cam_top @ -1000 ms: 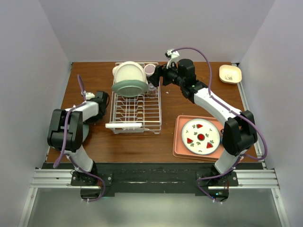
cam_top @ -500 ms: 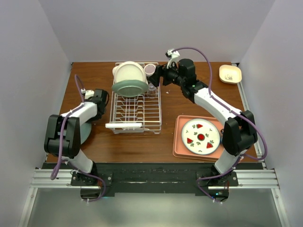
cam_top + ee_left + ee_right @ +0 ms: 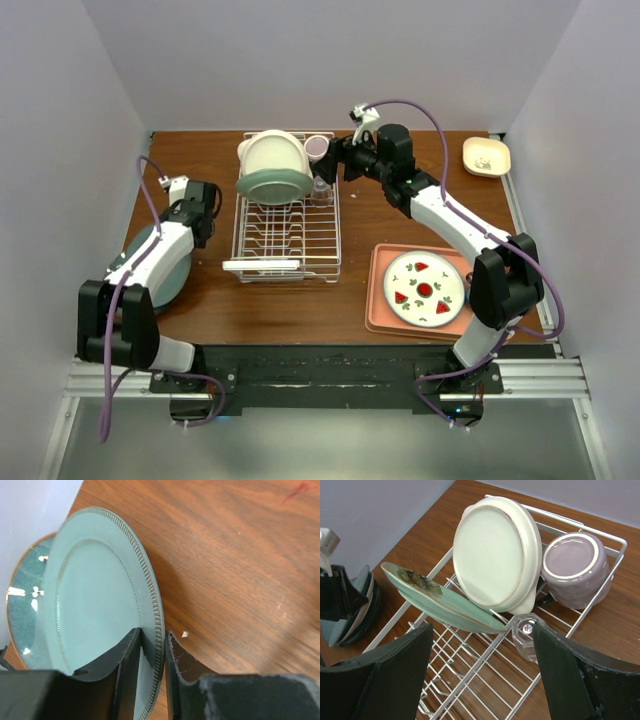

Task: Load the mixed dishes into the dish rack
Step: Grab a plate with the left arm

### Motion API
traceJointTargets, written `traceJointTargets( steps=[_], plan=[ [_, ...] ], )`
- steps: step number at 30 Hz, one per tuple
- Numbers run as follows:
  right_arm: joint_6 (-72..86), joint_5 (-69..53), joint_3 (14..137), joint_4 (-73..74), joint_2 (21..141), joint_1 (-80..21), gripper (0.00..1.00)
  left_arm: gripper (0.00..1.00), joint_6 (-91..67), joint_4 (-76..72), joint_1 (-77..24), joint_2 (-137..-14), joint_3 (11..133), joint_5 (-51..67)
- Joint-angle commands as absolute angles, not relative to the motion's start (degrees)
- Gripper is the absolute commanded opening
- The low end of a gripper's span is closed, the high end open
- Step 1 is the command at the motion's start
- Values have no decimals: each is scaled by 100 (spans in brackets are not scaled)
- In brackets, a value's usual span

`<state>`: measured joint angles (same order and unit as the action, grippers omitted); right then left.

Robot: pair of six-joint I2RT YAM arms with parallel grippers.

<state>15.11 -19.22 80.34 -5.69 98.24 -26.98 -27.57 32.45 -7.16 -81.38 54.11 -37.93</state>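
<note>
1. Brown wooden table [image 3: 360,225] between pale walls.
2. At the left gripper [image 3: 151,645]: clamped on the rim of a pale green plate [image 3: 95,595], tilted on edge over a dark teal plate [image 3: 17,605] near the table's left edge, well apart from the dish rack [image 3: 336,235]. Touching the teal plate or not: impossible to tell.
3. At the right gripper [image 3: 481,630]: spread wide, holding nothing, hovering over the rack's far end near the purple cup [image 3: 575,567] and clear glass [image 3: 526,630].
4. Already racked: a cream dish [image 3: 495,552] and a green plate [image 3: 440,605], leaning together.
5. Further out: a patterned plate [image 3: 424,288] on the salmon tray [image 3: 380,318], not yet loaded.
6. Likely to go wrong:
   - a thin rim pinch letting the plate swing or slip in transit;
   - its edge catching a prong or knocking the leaning dishes on entry;
   - crowding with the right gripper over the same rack.
</note>
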Motion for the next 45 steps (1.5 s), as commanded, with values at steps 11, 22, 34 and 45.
traceJointTargets(
  steps=[11, 22, 34, 45],
  plan=[
    [1758, -2312, 8130, -870, 9923, -2681, 84, 0, -2567, 3902, -756, -7199, 6345, -4412],
    [1863, -2426, 8156, -896, 9976, -2689, 83, 0, -2083, 3692, -756, -7172, 6302, -4518],
    [1837, -3569, 8261, -1389, 9993, -3295, 81, 0, -2258, 3639, -756, -7172, 6372, -4447],
    [1679, -2786, 8631, -2283, 10538, -4798, 81, 0, -2522, 3366, -686, -7444, 6504, -4149]
  ],
)
